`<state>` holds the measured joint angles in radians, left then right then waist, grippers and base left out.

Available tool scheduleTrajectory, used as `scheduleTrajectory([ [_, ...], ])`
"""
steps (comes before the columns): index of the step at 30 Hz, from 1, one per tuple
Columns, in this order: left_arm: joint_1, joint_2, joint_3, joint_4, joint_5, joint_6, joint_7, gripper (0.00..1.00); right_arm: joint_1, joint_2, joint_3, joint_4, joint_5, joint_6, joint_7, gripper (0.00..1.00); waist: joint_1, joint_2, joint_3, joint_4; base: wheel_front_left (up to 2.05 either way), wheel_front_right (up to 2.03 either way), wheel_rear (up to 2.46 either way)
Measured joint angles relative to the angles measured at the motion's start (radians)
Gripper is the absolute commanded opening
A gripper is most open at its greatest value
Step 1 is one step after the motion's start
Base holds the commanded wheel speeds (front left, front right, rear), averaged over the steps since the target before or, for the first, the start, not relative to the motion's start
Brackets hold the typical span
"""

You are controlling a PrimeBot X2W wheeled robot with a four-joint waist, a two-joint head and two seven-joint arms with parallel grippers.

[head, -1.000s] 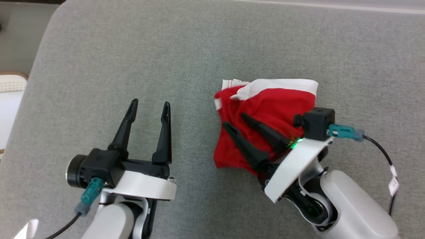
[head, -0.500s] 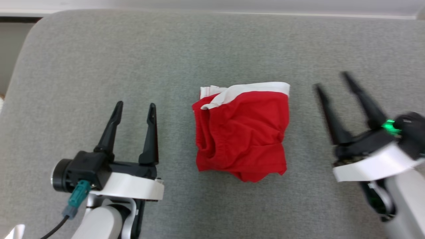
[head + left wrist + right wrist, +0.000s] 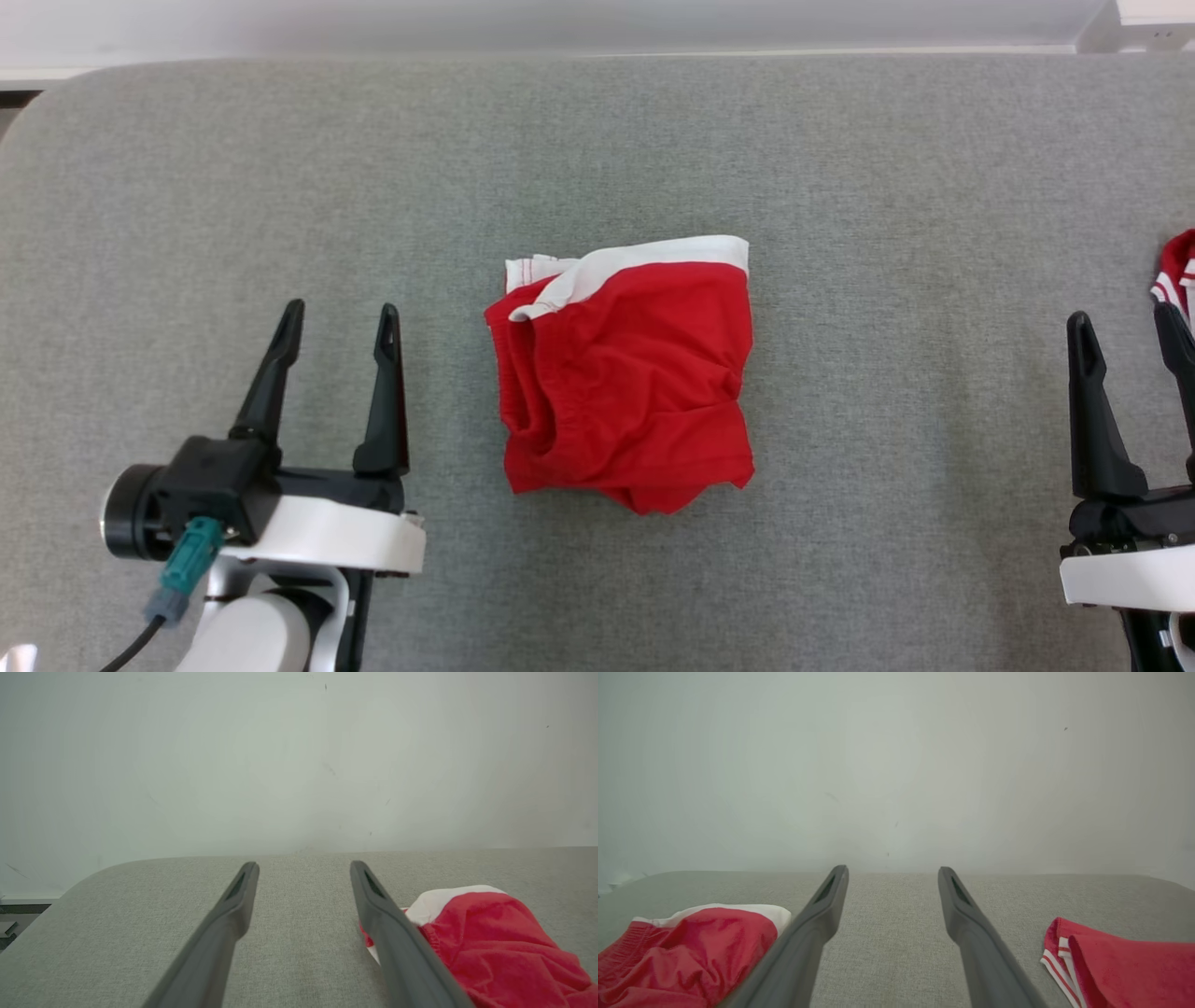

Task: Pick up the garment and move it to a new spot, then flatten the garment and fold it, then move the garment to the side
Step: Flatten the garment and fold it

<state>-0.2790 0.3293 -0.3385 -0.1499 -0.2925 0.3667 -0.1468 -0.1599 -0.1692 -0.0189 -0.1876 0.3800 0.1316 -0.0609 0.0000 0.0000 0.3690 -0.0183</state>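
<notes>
Garment [image 3: 625, 392] touches neither of our grippers. Our left gripper [image 3: 341, 308], lower left of the head frame, has its fingers spread wide and holds nothing. Our right gripper [image 3: 1123, 315], lower right, is equally spread and empty. Between them, at the centre of the frame, the garment lies on the grey pad [image 3: 597, 140]. It is red, folded into a rumpled square, with a white waistband [image 3: 653, 254] along its upper edge. We judge it light, soft and limp, so it will likely sag and unfold if we lift one layer alone. We would pinch through all layers at the waistband corners, where the cloth looks thickest. Another red cloth [image 3: 1178, 271] sits at the right edge, well apart.
</notes>
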Motion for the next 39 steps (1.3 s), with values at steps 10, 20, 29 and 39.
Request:
scheduleTrajectory([
  [10, 0.015, 0.007, 0.0, 0.003, 0.0, 0.005, 0.004, 1.0, 0.029, 0.034, -0.01, -0.039, -0.01, 0.0, 0.04, 1.0, 0.0, 0.0, -0.016, -0.012, 0.0, 0.0, 0.0],
  [20, 0.084, 0.014, -0.021, 0.017, -0.006, 0.007, 0.0, 1.0, 0.089, 0.042, 0.004, -0.021, -0.018, 0.0, 0.071, 1.0, 0.0, 0.0, -0.113, -0.015, 0.0, 0.0, 0.0],
  [29, 0.141, 0.019, -0.041, 0.066, -0.023, -0.006, -0.007, 1.0, 0.157, 0.052, 0.001, -0.024, -0.028, 0.0, 0.115, 1.0, 0.0, 0.0, -0.218, -0.009, 0.0, 0.0, 0.0],
  [39, 0.165, 0.03, -0.05, 0.116, -0.024, -0.014, -0.037, 1.0, 0.223, 0.071, -0.019, -0.051, -0.047, 0.0, 0.161, 1.0, -0.0001, 0.0, -0.295, 0.002, 0.0, 0.0, 0.0],
])
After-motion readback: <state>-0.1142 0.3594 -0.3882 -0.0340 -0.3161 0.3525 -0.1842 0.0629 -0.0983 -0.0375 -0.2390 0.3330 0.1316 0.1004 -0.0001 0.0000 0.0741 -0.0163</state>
